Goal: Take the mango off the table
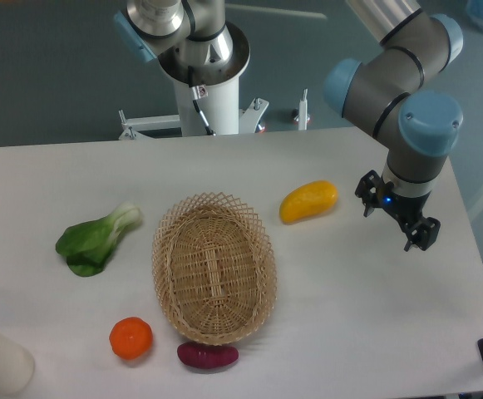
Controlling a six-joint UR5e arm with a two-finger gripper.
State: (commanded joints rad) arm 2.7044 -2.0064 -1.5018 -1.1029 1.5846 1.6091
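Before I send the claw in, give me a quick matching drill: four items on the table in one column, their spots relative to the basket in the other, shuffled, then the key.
Things:
1. mango
2. leafy green vegetable
3. round orange fruit
4. purple-red vegetable

Places:
A. touching the basket's near rim
B. left of the basket, apart from it
C. off the basket's upper right
D. off the basket's lower left

Pairs: 1-C, 2-B, 3-D, 4-A
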